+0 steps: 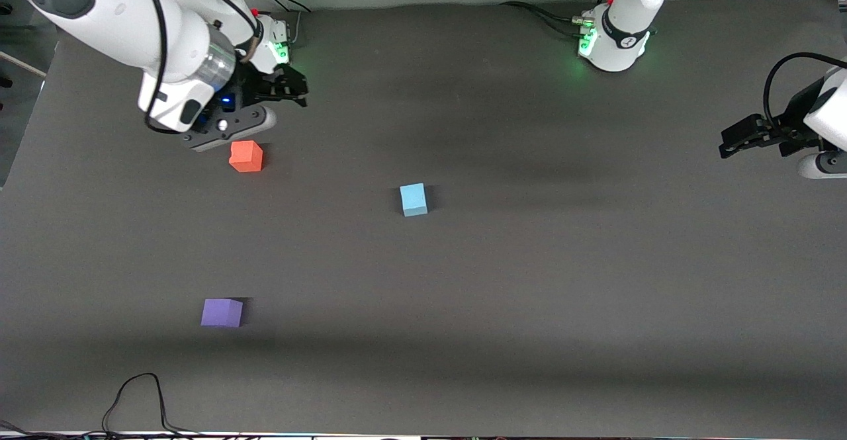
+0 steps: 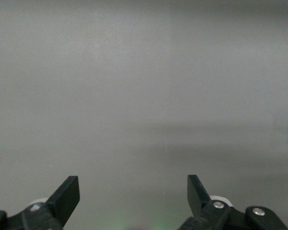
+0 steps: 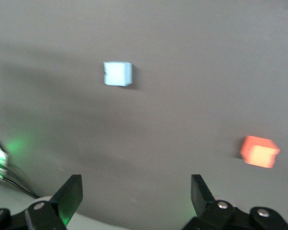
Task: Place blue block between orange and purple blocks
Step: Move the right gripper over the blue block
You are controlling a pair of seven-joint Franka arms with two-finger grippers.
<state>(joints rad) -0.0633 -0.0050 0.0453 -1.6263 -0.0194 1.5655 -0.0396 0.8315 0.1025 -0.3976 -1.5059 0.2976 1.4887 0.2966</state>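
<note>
The blue block [image 1: 413, 200] sits alone near the middle of the dark table; the right wrist view shows it too [image 3: 117, 73]. The orange block [image 1: 246, 156] lies toward the right arm's end, just under that arm's wrist, and also appears in the right wrist view [image 3: 259, 151]. The purple block [image 1: 222, 312] rests nearer to the front camera than the orange one. My right gripper [image 1: 294, 90] [image 3: 134, 191] hovers open beside the orange block, holding nothing. At the left arm's end my left gripper [image 1: 731, 141] [image 2: 133, 191] is open over bare table.
A black cable [image 1: 132, 397] loops on the table near the front edge. The arm bases [image 1: 612, 36] with green lights stand along the back edge. Wide bare table [image 1: 529, 281] surrounds the three blocks.
</note>
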